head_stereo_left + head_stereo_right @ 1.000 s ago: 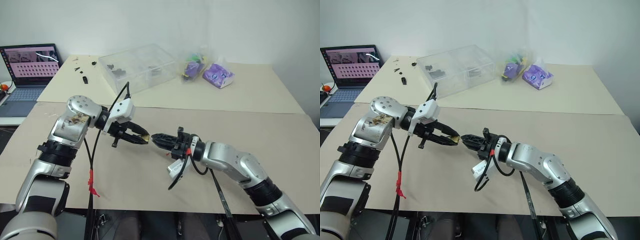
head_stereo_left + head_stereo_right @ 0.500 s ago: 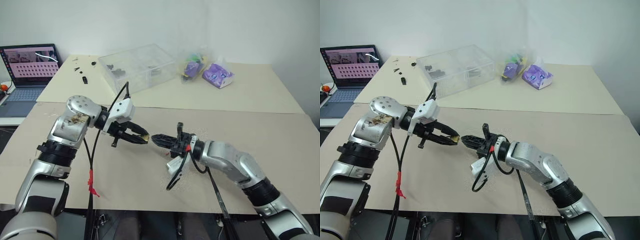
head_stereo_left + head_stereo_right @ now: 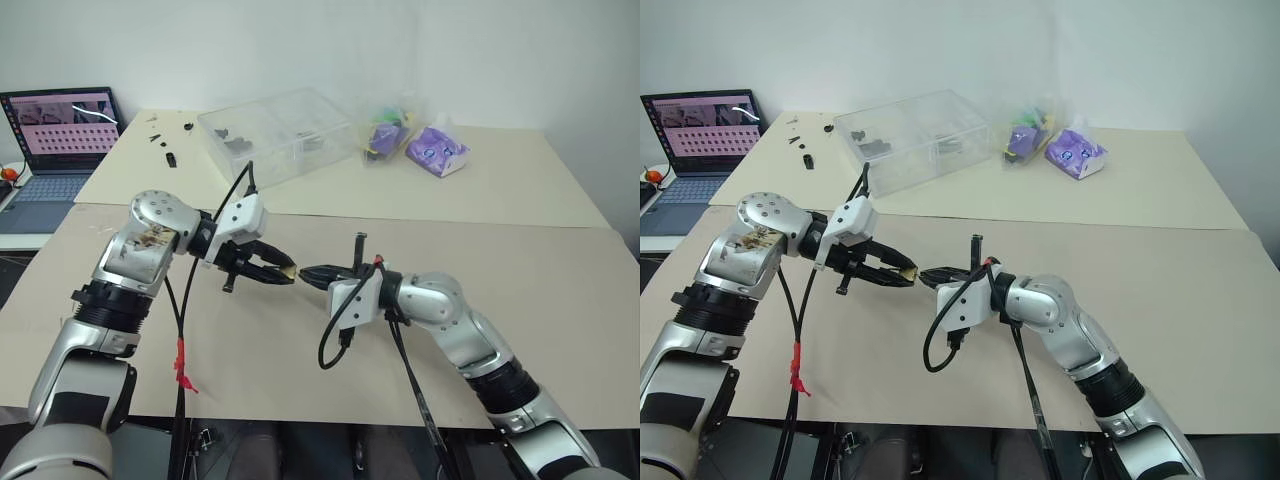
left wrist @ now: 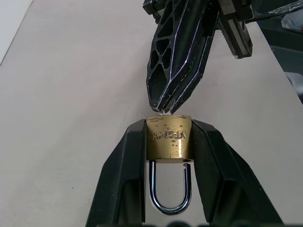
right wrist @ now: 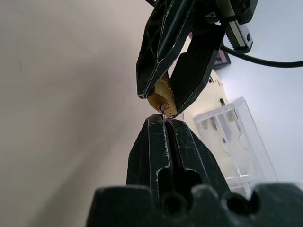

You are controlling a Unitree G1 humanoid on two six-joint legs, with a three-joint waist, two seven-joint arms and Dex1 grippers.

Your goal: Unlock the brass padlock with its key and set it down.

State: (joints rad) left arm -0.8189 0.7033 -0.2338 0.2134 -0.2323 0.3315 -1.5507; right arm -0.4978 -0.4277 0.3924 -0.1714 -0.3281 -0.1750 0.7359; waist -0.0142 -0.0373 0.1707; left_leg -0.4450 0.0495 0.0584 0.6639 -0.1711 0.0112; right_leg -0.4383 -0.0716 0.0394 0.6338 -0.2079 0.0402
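Left gripper (image 3: 281, 274) is clamped on the brass padlock (image 4: 168, 138), one finger on each side of the body, held in the air above the table (image 3: 560, 300), toward its left side and roughly midway between front and back edges. In the left wrist view the shackle (image 4: 170, 191) loops back between the fingers toward the wrist, so the keyway face points outward at the other arm.

Right gripper (image 3: 312, 273) has its fingers pressed together on the key (image 5: 162, 113); just a sliver of silver pokes past the tips, meeting the padlock's bottom face. Tips of the two grippers nearly touch, nose to nose.

What matters: key axis and padlock long axis look roughly collinear, running left-right between the hands. Can't tell how deep the key sits. Judgement: the next move is a twist about that shared line; any offset likely binds the key. The shackle looks popped open.
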